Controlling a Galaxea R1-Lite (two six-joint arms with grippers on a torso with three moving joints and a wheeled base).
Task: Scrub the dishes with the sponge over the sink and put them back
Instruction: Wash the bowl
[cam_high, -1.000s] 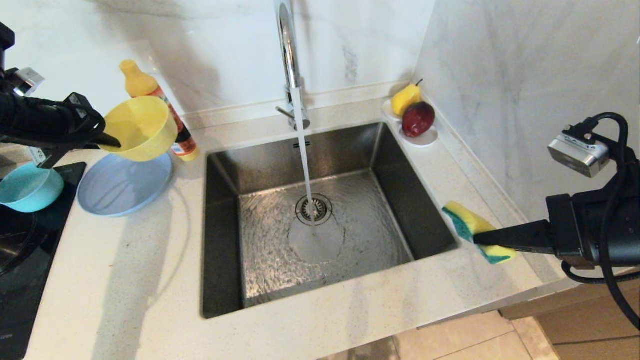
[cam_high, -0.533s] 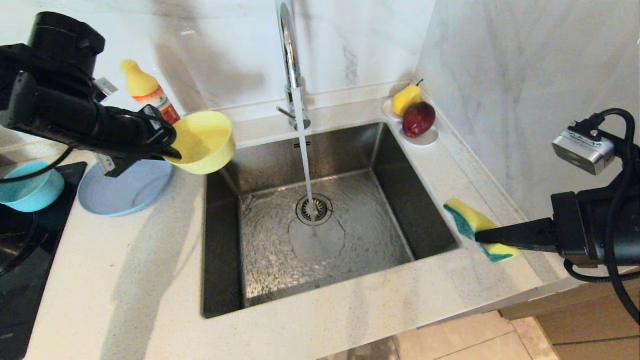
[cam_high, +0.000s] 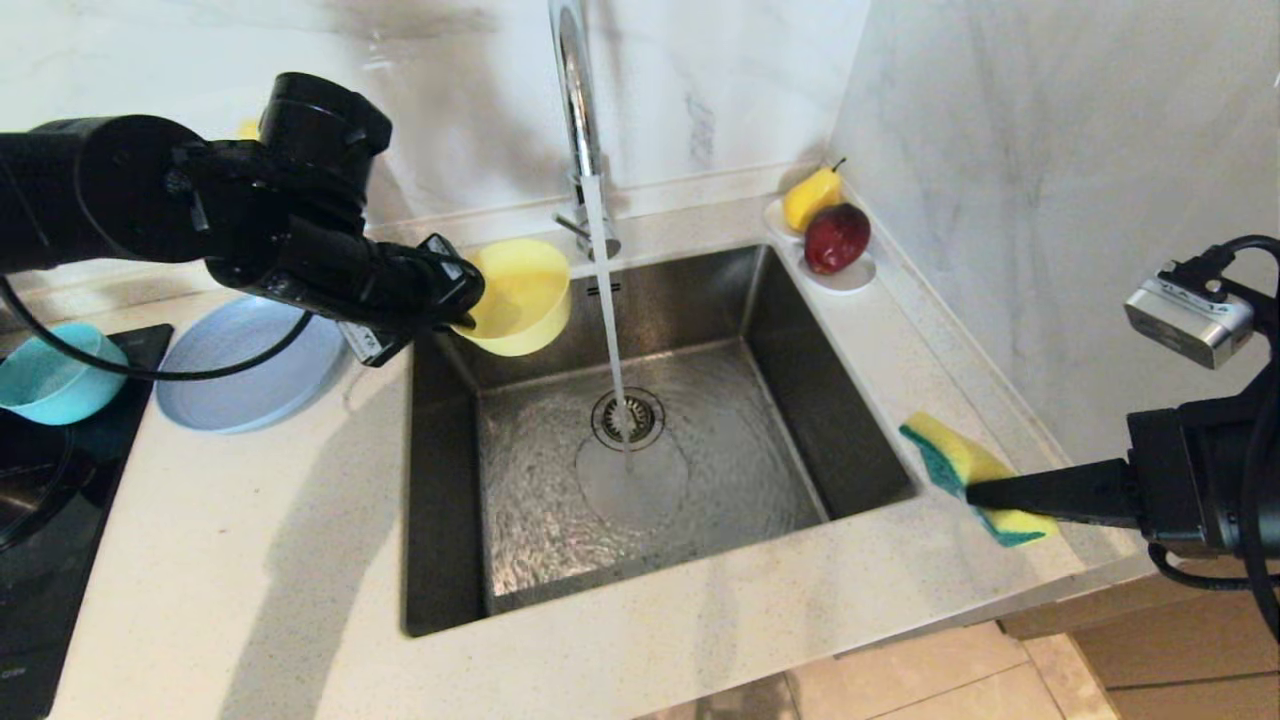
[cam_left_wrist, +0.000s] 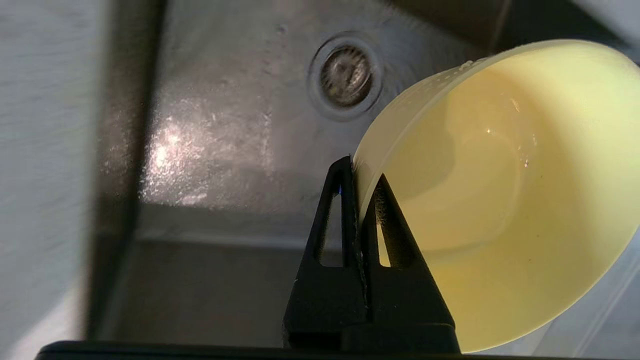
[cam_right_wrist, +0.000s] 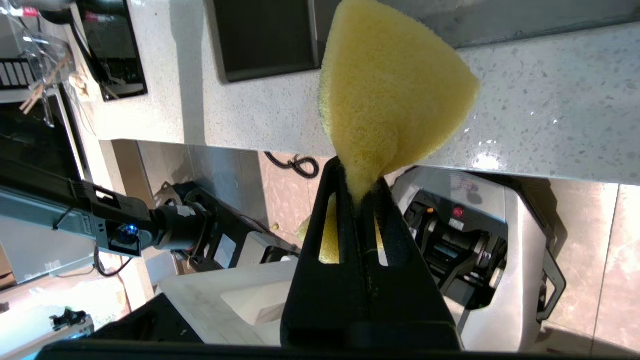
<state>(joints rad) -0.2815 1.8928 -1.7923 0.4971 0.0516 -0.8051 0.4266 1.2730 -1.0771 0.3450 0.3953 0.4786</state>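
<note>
Yellow plastic bowl (cam_high: 520, 296), light and wet-slick, hung over the sink's (cam_high: 445, 560) back-left corner; your left claw (cam_high: 462, 298) pinched its thin rim, which looked a slip-prone hold. Your right claw (cam_high: 975, 490) clamped the soft sponge (cam_high: 950, 455) above the surface's (cam_high: 250, 560) right edge.

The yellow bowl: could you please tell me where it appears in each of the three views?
Head view: yellow bowl above the sink's back-left corner, pinched by the left hand, near the water stream.
Left wrist view: it fills the right side, rim pinched between the fingers.
Right wrist view: not in it.
Shared landmark: the round drain, in the head and left wrist views.
</note>
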